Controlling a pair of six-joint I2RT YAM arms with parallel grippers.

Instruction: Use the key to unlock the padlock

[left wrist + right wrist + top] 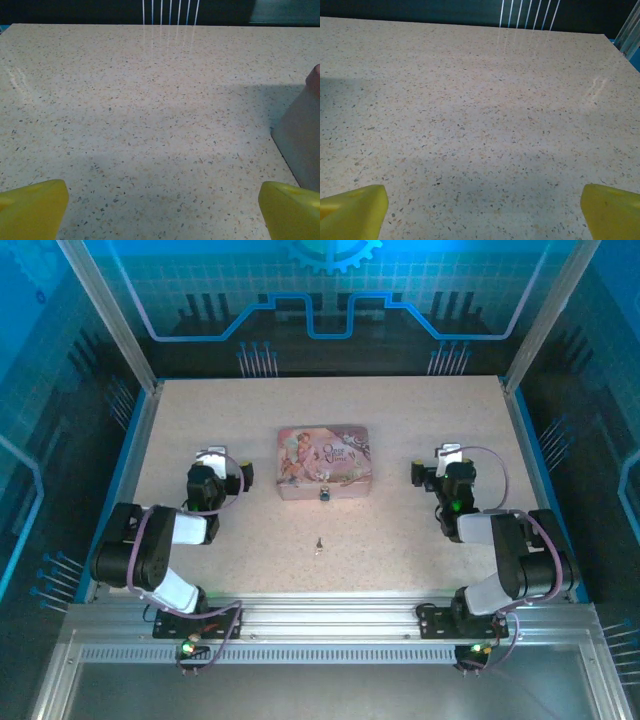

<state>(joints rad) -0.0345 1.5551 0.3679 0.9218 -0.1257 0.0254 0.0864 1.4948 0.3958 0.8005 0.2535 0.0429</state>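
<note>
Step in hand, as judged: pick-up of the key (318,543), not yet begun. Key lies flat on the surface (420,560), alone, near the middle, on the near side of the tin (324,458) and apart from it. Padlock (324,493) sits at the centre of the tin's near face, almost in line with the key. Left pincer (212,454) stands left of the tin, right pincer (448,453) well to its right; both are released, jaws spread wide, nothing held. Recommendation: one arm should swing inward and back toward the key, come down straight over it, and narrow its jaws before contact, since so thin a sliver on a hard surface is likely to skate or tip. It should be gripped by the head, leaving the blade free for the keyhole. The other arm is best kept to steady the tin or padlock. Top view gives the whole layout, key to padlock and both arms. Left wrist view adds the tin's side close at its right edge (302,140), beside the right-hand yellow finger (292,212). Right wrist view has bare speckled surface ahead of the pincer (482,210), confirming nothing between its fingers (355,210). Key orientation is too small to tell.
</note>
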